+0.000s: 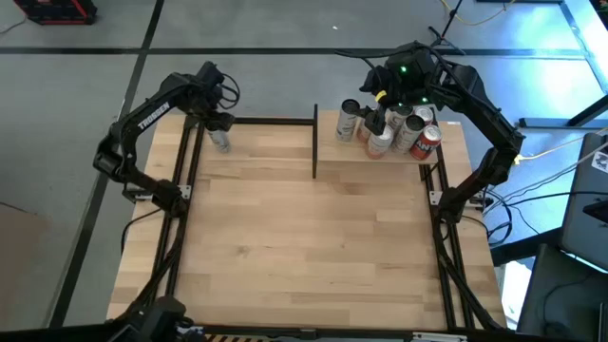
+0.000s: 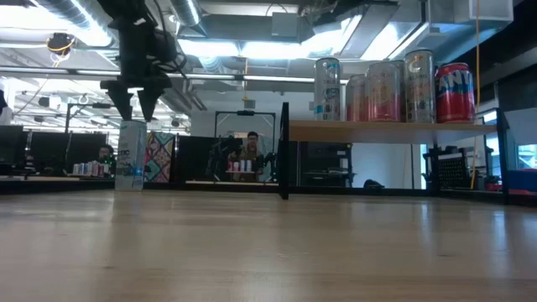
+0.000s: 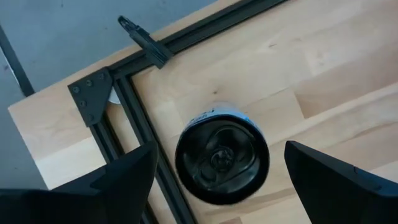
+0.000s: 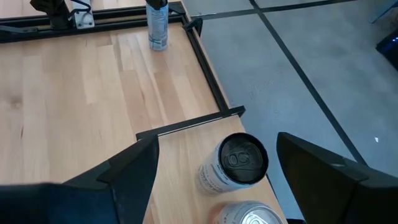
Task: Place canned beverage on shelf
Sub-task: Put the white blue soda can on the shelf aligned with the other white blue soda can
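Item 1, can (image 1: 220, 141): 1 slim white-and-blue beverage can standing upright on the tabletop (image 1: 304, 256) at its far left corner, just inside the black frame rail (image 3: 134, 106). It is not touching either gripper and is sitting well apart from the shelf.

Item 2, left gripper (image 1: 215, 121): hovering directly above the can, fingers (image 3: 118, 180) spread wide to either side of the can's dark top without touching it.

Item 3, shelf (image 2: 390, 130): a raised pale-wood panel with thin black posts, standing at the table's far right. It is carrying a cluster of 7 or so upright cans (image 1: 389, 128), silver, pink and red (image 2: 454, 92), crowded toward its right end.

Item 4, right gripper (image 1: 404, 90): hanging above the shelf's cans, fingers (image 4: 124, 174) standing apart and holding nothing. A silver can (image 4: 239, 163) with a dark lid is showing between them, below.

Item 5, background: a person (image 2: 252, 151) is sitting beyond the table.
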You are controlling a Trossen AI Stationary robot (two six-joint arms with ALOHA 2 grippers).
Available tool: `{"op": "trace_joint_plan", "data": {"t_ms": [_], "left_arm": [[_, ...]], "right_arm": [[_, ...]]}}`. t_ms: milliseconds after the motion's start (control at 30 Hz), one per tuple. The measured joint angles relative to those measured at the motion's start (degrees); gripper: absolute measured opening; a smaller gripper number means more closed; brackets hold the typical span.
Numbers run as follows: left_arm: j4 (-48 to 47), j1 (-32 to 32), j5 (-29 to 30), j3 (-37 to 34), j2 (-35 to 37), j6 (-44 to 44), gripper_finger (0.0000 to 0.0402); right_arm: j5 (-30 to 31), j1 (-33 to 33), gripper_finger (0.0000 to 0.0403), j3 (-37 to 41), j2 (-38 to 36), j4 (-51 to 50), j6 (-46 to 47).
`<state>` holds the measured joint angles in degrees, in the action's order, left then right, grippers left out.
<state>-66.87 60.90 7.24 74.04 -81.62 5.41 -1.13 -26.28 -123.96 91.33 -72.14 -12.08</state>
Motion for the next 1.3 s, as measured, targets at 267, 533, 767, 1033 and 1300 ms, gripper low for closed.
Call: {"op": "trace_joint_plan", "data": {"t_ms": [267,533,767,1033,1300], "left_arm": [[-0.50,0.00,0.51,0.00,-4.20,-0.15,0.0339],[-3.69,0.00,-1.96,-0.04,-6.06,-1.11,0.0276],[-7.49,-1.12,-4.68,0.08,-5.45,-0.82,0.0217],[-22.10,-15.76,-7.18,7.77,-0.09,7.46,0.0217],[-22.19,-40.72,-7.61,13.53,1.88,29.51,0.0217]], "right_arm": [[0.00,0.00,0.0312,0.00,0.01,0.00,0.00],[0.00,0.00,0.0312,0.00,0.47,-0.13,0.51],[-1.36,0.38,0.0312,0.11,2.05,-2.98,2.64],[-9.38,8.89,0.0312,9.00,-1.10,0.02,3.03],[-4.38,21.30,0.0312,26.33,-8.67,6.95,8.84]]}}
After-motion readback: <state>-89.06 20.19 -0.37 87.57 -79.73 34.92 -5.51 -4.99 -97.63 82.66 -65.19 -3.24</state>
